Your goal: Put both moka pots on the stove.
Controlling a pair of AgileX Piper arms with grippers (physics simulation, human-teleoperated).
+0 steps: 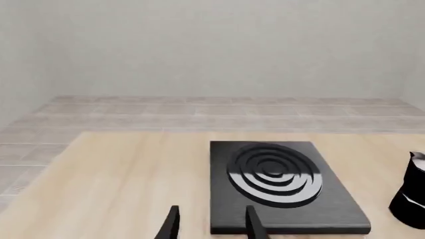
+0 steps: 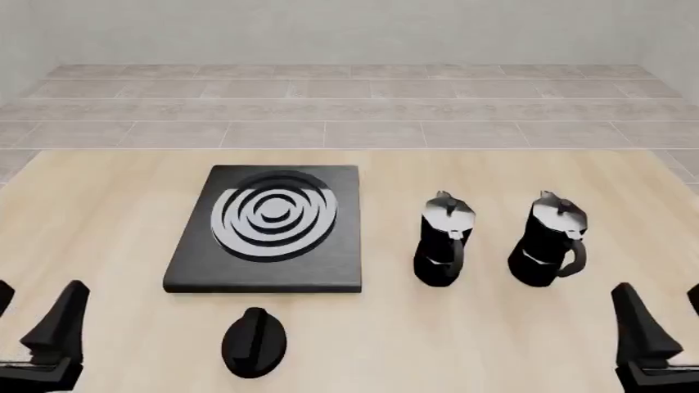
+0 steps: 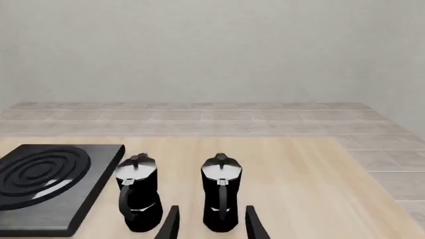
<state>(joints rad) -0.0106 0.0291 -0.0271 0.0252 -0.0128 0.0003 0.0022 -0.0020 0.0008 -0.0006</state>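
Two moka pots stand upright on the desk (image 2: 110,196) in the front view, the near pot (image 2: 444,241) and the far pot (image 2: 549,241), right of the stove (image 2: 268,231). A knob (image 2: 254,342) lies before the stove.

Left wrist view: left gripper (image 1: 212,224), jaws wide apart, holding nothing.

Right wrist view: right gripper (image 3: 212,224), jaws apart, empty.

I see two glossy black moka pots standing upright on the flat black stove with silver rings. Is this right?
Not quite. The two glossy black moka pots stand upright on the light wooden table, to the right of the flat black stove with silver rings, not on it. The front view shows this.
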